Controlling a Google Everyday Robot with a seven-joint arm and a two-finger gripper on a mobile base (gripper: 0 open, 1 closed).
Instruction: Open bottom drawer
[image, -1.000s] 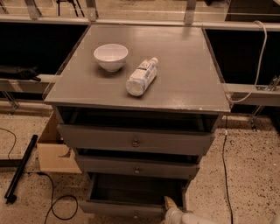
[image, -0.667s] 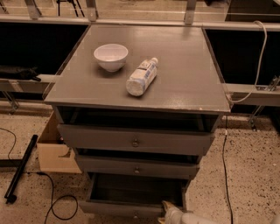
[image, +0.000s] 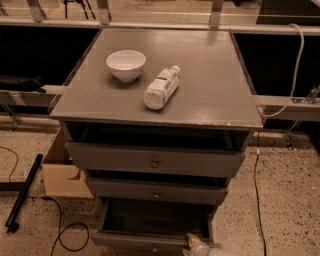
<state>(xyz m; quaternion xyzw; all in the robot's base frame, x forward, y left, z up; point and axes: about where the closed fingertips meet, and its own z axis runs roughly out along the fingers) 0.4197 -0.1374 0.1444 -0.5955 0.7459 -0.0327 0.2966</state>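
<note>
Standing on the flat top of the grey cabinet (image: 215, 85) are a white bowl (image: 126, 64) and, just beside it to the right, a plastic bottle (image: 161, 88) that lies on its side with the cap pointing away from the camera. Bowl and bottle are apart from each other, and both are well above the drawers.

Under the top there are three drawer fronts. The top drawer (image: 200, 162) is a little way out, with a dark gap above it, and the middle drawer (image: 195, 193) sits under it; each has a small round knob in the centre. The bottom drawer (image: 135, 239) is the lowest one, near the lower edge of the view, and it stands far out of the cabinet, so that its dark inside shows from above.

On the floor to the left a cardboard box (image: 60, 172) leans close to the cabinet, with a black pole (image: 22, 192) and a black cable (image: 60, 235) near it. A white cable (image: 295, 65) hangs at the right. None of these lies in front of the drawers.

The gripper (image: 196, 244) is at the front right corner of the bottom drawer, at or just beside its front panel. Most of it is cut off by the lower edge of the view, so I cannot tell if it is open or closed, or if it grips the panel.
</note>
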